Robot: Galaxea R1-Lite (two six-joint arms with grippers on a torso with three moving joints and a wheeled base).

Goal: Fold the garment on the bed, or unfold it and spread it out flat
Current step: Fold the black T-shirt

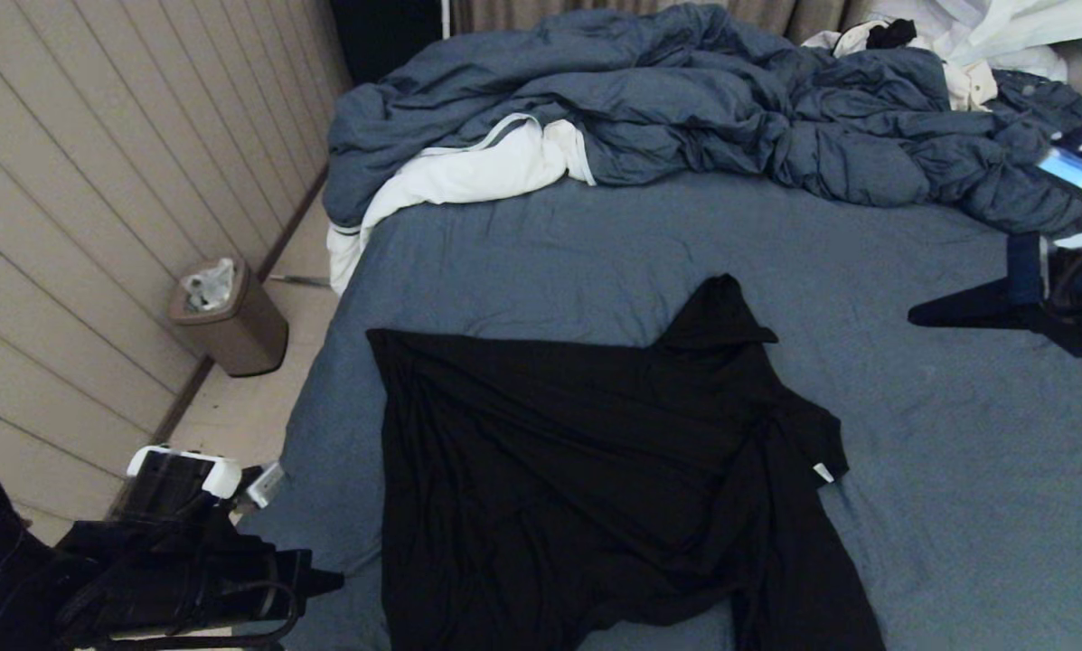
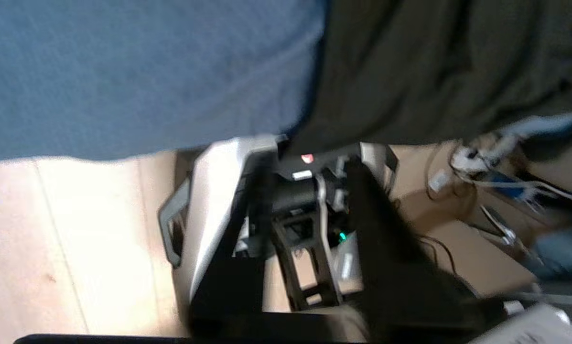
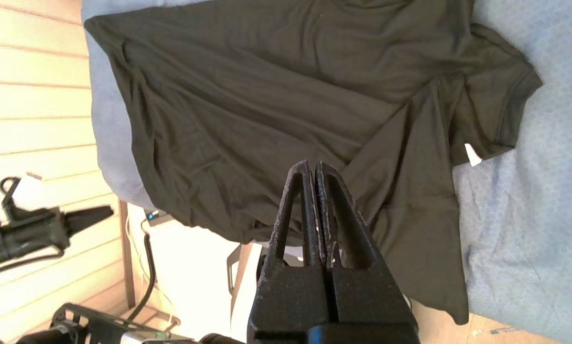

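Head view shows the bed, its slate-blue sheet taking up most of the scene, with the rumpled duvet heaped along the far side and a white pile of clothes at the far right corner. The black T-shirt lies spread on the sheet at the near edge, wrinkled, one sleeve folded over toward the right with a small white tag showing, and its near hem hanging over the edge of the bed.

The right gripper hangs above the sheet at the right, well apart from the shirt; its fingers are pressed together and hold nothing. The left gripper sits low at the near left corner, off the side of the bed, beside the shirt's edge; its fingers are partly apart, and nothing is seen in them.

A brown bin stands on the floor by the panelled wall, left of the bed.
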